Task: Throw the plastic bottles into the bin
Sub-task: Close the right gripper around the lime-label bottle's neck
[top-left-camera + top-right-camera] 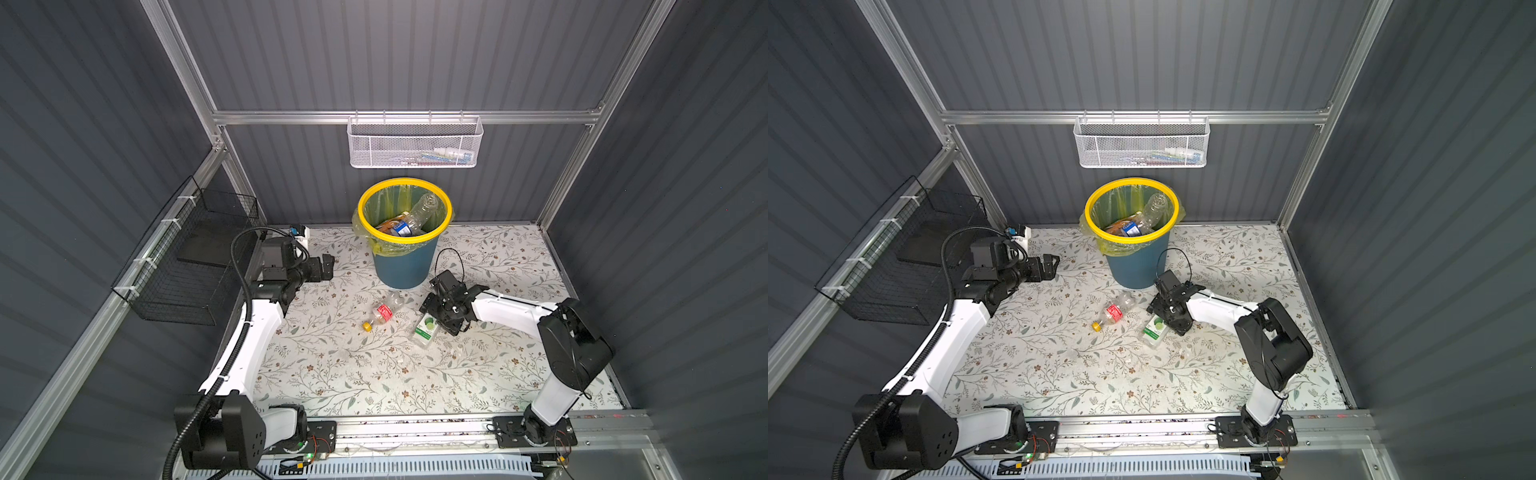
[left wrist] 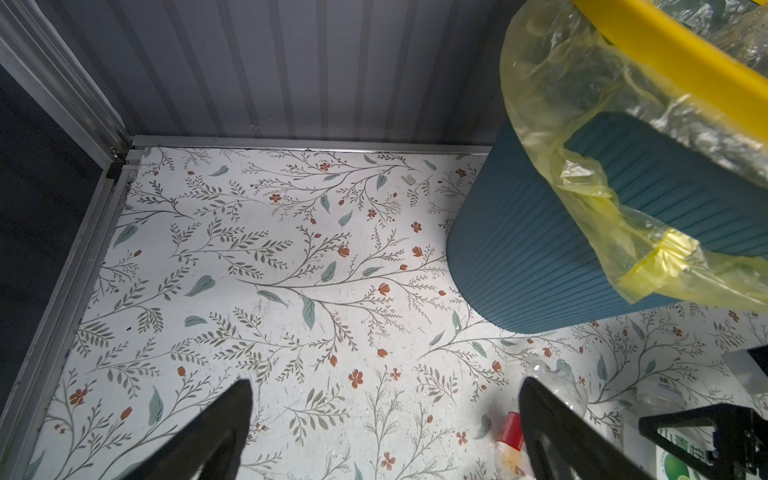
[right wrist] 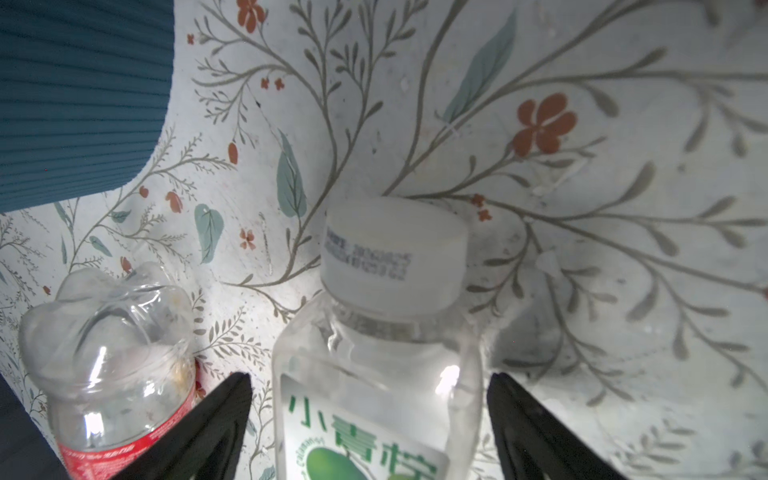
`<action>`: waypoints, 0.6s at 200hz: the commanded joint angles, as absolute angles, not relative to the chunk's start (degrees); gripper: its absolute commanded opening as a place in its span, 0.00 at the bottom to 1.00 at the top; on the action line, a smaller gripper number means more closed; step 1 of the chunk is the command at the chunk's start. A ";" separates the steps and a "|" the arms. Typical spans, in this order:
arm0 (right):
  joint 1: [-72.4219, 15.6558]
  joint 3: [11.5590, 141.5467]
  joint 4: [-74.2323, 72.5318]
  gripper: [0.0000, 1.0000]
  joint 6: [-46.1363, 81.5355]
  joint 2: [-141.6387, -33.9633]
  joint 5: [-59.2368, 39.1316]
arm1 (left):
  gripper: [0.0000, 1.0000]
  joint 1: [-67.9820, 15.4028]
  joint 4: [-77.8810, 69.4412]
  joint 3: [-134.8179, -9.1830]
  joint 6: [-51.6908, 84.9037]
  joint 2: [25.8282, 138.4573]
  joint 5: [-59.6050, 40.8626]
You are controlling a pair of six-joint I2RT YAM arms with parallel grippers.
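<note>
Grey ribbed walls on three sides, alu frame, floral-print desk (image 1: 332,374) below. R hand (image 3: 370,376) was down near the desk. Its two black fingers (image 3: 216,415) were spread apart w/ the green-label btl (image 3: 374,353) lying between them. The right wrist view showed a strip of desk on each side of the btl, so no pinch on it. That btl was clear, squarish, w/ a white cap (image 3: 395,253), lying on its side.

Just beside it, twd the L arm, lay the red-label btl (image 1: 382,312). It was clear, crumpled, flat on the desk, w/ its yellow cap (image 1: 367,326) pointing away from the bin.

Behind both, near the back wall, stood the bin (image 1: 401,266): teal, w/ a yellow rim (image 2: 665,41) and a yellow-green liner (image 2: 561,104) hanging over the edge. Inside were several btls (image 1: 415,216): one clear one leaning up against the rim, a blue-label one and sth brown. Exact count couldn't be told.

L hand (image 2: 385,381) hung above the desk left of the bin, fingers wide apart, nothing between them.

Further out were a white mesh basket (image 1: 415,145) on the back rail and a black wire basket (image 1: 187,266) on the left wall.
</note>
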State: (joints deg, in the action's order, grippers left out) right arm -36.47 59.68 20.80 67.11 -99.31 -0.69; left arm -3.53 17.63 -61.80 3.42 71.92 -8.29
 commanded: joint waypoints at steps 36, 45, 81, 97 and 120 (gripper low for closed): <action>-37.58 63.76 23.77 0.90 67.29 -102.59 -0.35 | 1.00 -3.04 17.77 -61.83 3.08 72.86 -9.58; -37.54 63.81 23.83 0.89 67.22 -103.07 -0.19 | 1.00 -3.06 17.83 -61.85 3.08 72.86 -9.55; -37.63 63.22 24.36 0.84 66.55 -103.28 1.34 | 1.00 -3.02 17.94 -61.87 2.90 72.97 -9.53; -37.62 62.52 24.35 0.80 66.03 -102.60 2.01 | 1.00 -2.99 18.02 -61.87 2.90 73.01 -9.64; -37.62 61.28 24.46 0.74 65.23 -100.72 3.26 | 1.00 -3.00 17.97 -61.87 2.90 73.12 -9.67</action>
